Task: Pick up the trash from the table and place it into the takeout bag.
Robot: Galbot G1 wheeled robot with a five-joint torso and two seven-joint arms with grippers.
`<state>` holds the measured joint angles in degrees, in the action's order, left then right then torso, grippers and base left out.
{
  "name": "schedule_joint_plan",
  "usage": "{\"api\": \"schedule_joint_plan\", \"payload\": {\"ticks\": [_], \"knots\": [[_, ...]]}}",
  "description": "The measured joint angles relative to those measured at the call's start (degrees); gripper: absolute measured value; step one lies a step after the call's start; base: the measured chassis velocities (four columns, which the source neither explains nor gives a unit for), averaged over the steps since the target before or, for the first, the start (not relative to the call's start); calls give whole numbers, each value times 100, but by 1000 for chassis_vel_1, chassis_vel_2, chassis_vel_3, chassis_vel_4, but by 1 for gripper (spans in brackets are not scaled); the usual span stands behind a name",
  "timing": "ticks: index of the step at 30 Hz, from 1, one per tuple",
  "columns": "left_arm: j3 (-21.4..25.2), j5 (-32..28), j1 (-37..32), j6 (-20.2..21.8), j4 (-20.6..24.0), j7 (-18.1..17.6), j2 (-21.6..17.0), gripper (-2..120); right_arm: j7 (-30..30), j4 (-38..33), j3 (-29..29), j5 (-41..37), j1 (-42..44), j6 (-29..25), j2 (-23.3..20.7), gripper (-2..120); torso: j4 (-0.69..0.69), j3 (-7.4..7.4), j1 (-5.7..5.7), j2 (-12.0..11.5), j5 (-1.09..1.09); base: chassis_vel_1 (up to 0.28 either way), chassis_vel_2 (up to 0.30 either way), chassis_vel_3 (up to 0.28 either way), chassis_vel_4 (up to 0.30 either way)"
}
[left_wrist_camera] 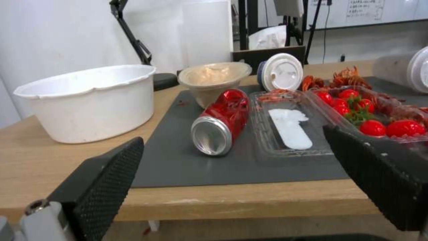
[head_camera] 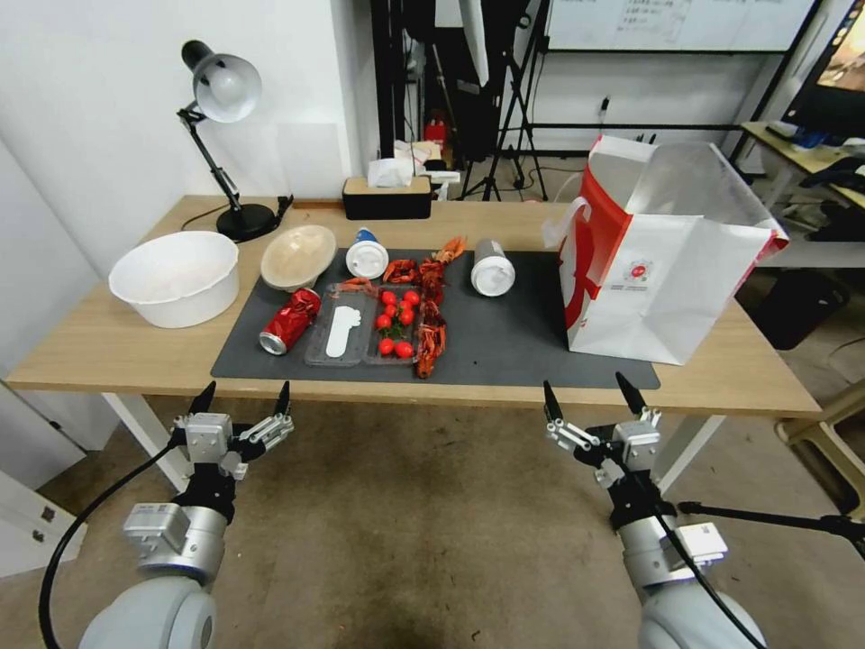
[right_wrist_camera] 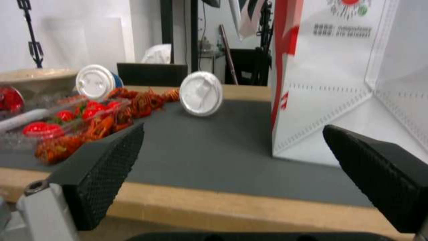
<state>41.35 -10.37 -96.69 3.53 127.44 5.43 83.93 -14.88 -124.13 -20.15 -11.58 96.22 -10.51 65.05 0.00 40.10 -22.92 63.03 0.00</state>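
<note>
The trash lies on the dark mat [head_camera: 514,342] of the table [head_camera: 108,347]: a crushed red can [head_camera: 290,322], a beige bowl [head_camera: 298,256], two white-lidded cups [head_camera: 367,255] [head_camera: 492,269] on their sides, a clear tray with cherry tomatoes [head_camera: 365,335], and red crayfish shells [head_camera: 430,311]. The takeout bag [head_camera: 662,261] stands upright and open at the mat's right end. My left gripper [head_camera: 247,389] hangs open just in front of and above the table's front edge, facing the can [left_wrist_camera: 220,124]. Open too, my right gripper [head_camera: 584,384] is level with it, facing the bag [right_wrist_camera: 339,77] and a cup [right_wrist_camera: 200,93].
A white basin [head_camera: 176,275] sits on the table's left end, with a black desk lamp [head_camera: 221,90] behind it. A black tissue box [head_camera: 387,194] stands at the back edge. Tripods and another desk fill the room behind. Bare floor lies below both arms.
</note>
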Motion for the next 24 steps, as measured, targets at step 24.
{"api": "schedule_joint_plan", "payload": {"ticks": [24], "knots": [[2,-21,41,-53,-141,-1,-94,100,-411,45,244,34,-271,367,109,100,0,0,0,0,-1,0,0,0,0]]}}
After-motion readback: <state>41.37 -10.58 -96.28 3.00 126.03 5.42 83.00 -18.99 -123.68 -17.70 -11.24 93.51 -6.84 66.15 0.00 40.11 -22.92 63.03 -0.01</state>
